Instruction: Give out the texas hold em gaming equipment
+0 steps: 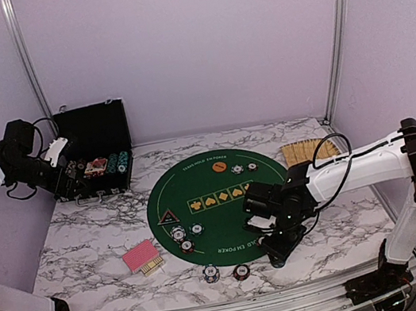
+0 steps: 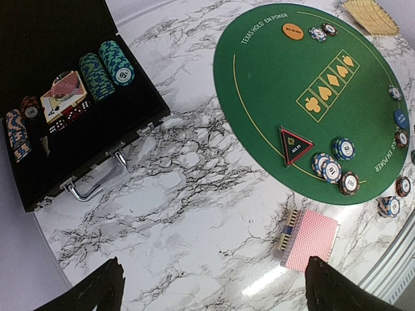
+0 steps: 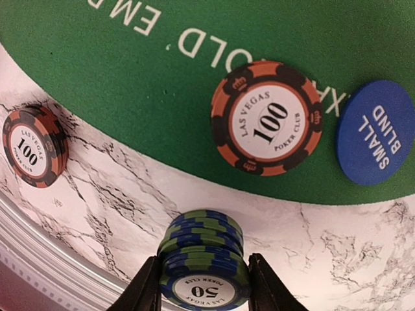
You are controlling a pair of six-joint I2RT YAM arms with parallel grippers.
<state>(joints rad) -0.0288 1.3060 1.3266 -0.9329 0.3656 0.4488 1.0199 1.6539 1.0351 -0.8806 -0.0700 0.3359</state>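
Fingers of the right arm (image 3: 146, 291) sit pressed against both sides of a short stack of blue-and-green edge-striped poker chips (image 3: 202, 259). The stack stands on the white marble worktop (image 3: 324, 246), just off the rim of the round green felt mat (image 3: 130, 78). A red-and-black striped chip (image 3: 267, 118) and a blue round button (image 3: 376, 133) lie side by side on the felt nearby. The fingers of the left arm (image 2: 97, 288) gape wide above the worktop near the open black hinged case (image 2: 84, 149), holding nothing.

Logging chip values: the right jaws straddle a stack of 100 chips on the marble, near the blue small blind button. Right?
No: the right wrist view shows that chip stack reads 50, not 100. It stands on the marble between the jaws, near the blue small blind button.
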